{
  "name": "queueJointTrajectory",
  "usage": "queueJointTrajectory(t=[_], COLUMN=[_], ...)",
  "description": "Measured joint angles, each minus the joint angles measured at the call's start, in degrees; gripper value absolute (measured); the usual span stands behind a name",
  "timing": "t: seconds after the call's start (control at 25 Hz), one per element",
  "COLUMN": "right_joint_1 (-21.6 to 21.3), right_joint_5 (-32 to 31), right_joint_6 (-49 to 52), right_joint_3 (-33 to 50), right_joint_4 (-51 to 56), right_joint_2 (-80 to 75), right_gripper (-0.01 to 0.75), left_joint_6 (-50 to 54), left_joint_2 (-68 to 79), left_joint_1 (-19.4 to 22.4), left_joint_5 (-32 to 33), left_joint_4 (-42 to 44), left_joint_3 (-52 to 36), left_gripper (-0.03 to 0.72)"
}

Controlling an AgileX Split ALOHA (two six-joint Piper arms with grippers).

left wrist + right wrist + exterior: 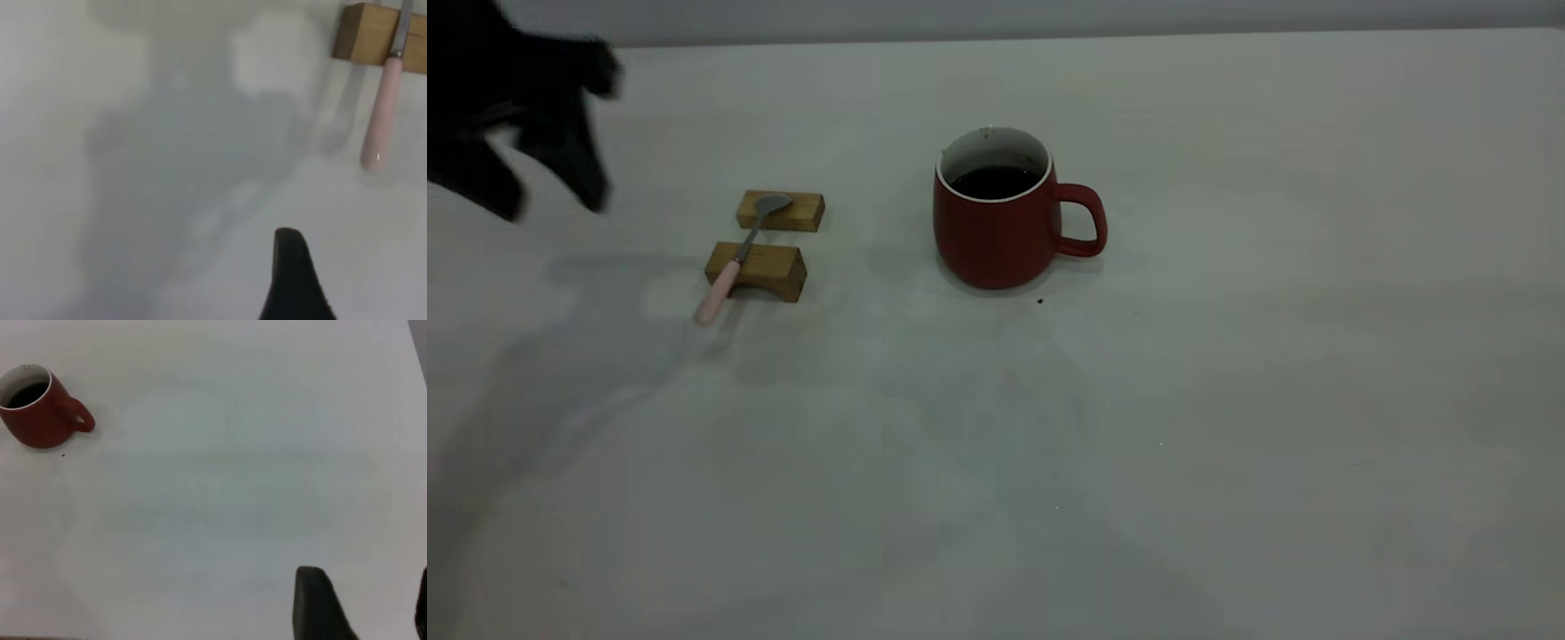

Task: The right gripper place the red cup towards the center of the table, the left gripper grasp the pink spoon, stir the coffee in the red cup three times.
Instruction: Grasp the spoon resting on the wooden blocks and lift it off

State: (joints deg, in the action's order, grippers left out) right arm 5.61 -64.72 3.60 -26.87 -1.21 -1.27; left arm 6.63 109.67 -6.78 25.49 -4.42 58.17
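Dark-red mug stands mid-table; pink-handled spoon lies across two wooden blocks.

Exterior: the black left gripper (556,200), blurred and half cut off, fingers spread, hovers up-left of the pink spoon (734,265); red cup (1005,213) holds dark coffee (994,182).
Left wrist: one fingertip (293,280) visible, spoon head cropped.
Right wrist: right gripper (367,603) mostly out of frame, fingers apart, far from the cup.

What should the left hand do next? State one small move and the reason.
Probably move the left hand, fingers open, down toward the pink spoon and line up over its handle. The red cup already stands upright near the middle of the table, the spoon lies ungrasped across the two wooden blocks, and the right hand is well clear of the cup.
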Motion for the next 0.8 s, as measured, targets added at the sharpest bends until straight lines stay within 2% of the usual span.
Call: queueJointTrajectory(t=[0.4,0.8], right_joint_1=[0.00,0.00], right_joint_5=[0.00,0.00], right_joint_6=[0.00,0.00], right_joint_3=[0.00,0.00], right_joint_4=[0.00,0.00], right_joint_2=[0.00,0.00], right_gripper=[0.394,0.394], left_joint_6=[-0.36,-0.02], left_joint_2=[15.94,23.01], left_joint_1=[-5.60,-5.82], left_joint_5=[-1.02,-1.20], left_joint_4=[-0.77,-0.96], left_joint_3=[11.61,14.79], left_gripper=[0.554,0.554])
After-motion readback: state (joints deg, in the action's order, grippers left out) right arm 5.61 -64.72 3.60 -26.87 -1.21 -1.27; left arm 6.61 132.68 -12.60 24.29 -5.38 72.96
